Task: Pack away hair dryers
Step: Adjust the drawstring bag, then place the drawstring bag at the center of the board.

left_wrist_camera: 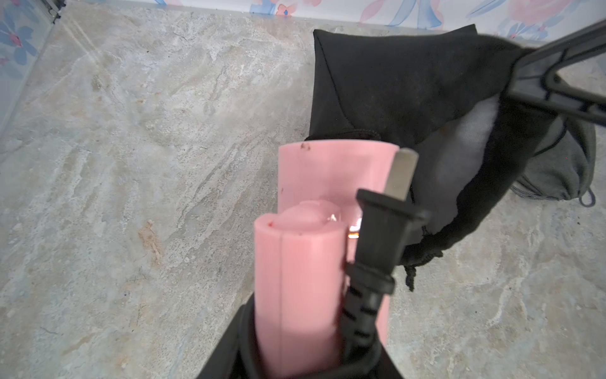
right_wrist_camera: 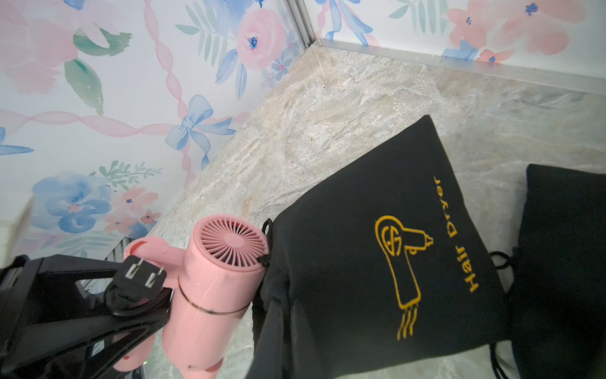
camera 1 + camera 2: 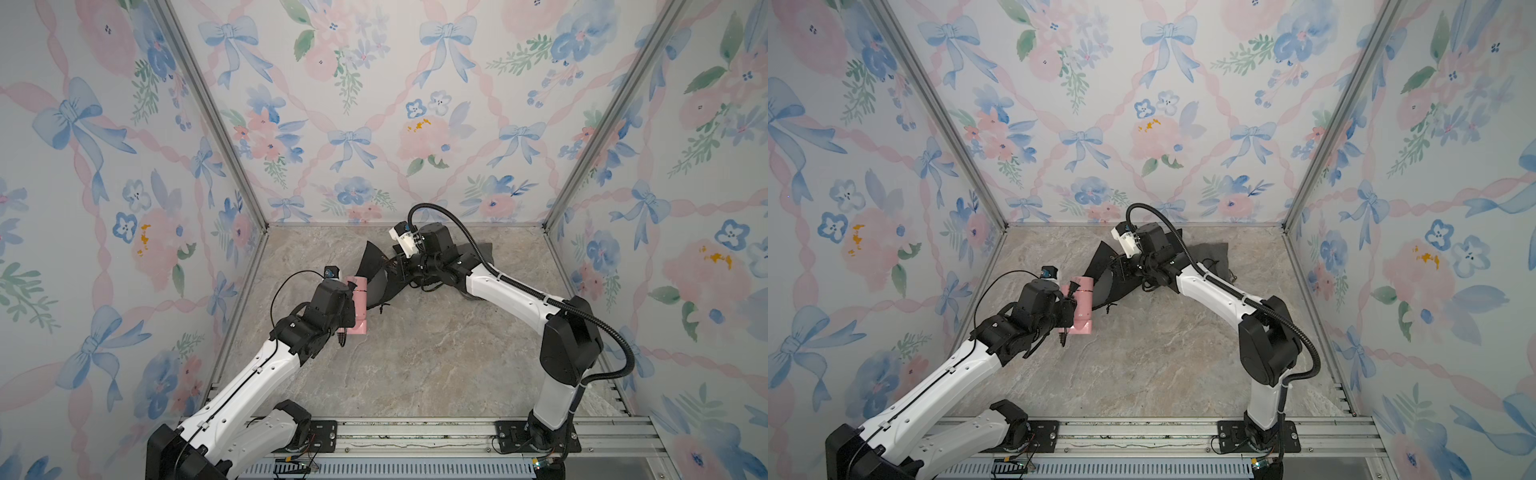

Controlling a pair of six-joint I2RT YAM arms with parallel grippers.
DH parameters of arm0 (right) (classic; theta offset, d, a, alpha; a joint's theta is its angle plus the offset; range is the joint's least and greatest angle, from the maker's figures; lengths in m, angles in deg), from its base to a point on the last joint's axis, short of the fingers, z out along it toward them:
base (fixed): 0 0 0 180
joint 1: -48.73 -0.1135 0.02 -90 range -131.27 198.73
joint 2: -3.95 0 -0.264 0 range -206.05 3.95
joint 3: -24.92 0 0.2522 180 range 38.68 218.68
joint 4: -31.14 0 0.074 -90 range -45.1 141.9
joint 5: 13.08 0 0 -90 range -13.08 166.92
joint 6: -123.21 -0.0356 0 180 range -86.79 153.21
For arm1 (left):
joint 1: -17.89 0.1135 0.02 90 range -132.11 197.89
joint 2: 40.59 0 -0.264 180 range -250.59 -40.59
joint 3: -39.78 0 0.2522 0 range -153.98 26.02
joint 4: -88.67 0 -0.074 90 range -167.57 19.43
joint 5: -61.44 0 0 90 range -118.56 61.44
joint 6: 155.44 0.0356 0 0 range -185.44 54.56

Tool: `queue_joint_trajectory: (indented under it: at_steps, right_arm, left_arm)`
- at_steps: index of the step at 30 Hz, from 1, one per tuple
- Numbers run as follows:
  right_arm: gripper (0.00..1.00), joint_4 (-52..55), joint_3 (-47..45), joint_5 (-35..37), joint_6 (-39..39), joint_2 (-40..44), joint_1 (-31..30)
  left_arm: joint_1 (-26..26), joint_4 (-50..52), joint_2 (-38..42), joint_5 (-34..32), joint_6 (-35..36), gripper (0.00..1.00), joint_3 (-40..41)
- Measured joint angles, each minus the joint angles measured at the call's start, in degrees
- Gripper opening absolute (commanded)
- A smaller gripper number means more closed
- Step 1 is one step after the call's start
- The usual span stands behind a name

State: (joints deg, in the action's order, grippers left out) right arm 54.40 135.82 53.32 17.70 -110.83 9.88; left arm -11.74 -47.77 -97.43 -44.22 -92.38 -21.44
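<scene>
Left of the surface's (image 3: 415,353) middle, the left fingers (image 2: 124,331) pinch the pink hair dryer (image 2: 216,279), rigid and probably light and slick, by its folded handle, while the right fingers (image 1: 541,65) pinch the limp black pouch (image 2: 360,229) at its rim.

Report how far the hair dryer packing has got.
Done: nothing certain. A second dark pouch lies toward the back wall, contents hidden.
In hand: the left gripper holds the pink dryer, folded with its plug, at the mouth of the black pouch, whose rim the right gripper pinches up.
To do: push the dryer inside and release. No other dryer is visible.
</scene>
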Motion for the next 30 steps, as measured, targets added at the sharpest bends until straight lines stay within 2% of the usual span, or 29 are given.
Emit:
queue_joint_trajectory:
  at_steps: [13, 21, 24, 27, 30]
  right_arm:
    - [0.08, 4.63, 7.28, -0.02, -0.42, -6.99, -1.36]
    - [0.09, 6.60, 8.15, 0.50, -0.37, -10.97, -2.64]
    - [0.12, 6.67, 7.69, 1.66, -0.13, -12.09, -4.13]
    - [0.20, 6.58, 6.54, 2.67, 0.28, -12.68, -5.95]
    - [0.35, 6.60, 4.98, 3.50, 0.74, -12.87, -7.26]
  left_arm:
    - [1.27, 0.44, 0.31, 0.22, 1.73, 0.13, 0.00]
    - [6.05, 0.79, 2.56, 2.64, 2.34, 0.13, 0.00]
    - [7.98, 0.81, 3.23, 3.56, 2.34, 0.14, -0.02]
    - [9.42, 0.83, 3.32, 4.17, 2.34, 0.14, -0.02]
    - [10.38, 1.20, 3.08, 4.46, 2.34, 0.14, -0.11]
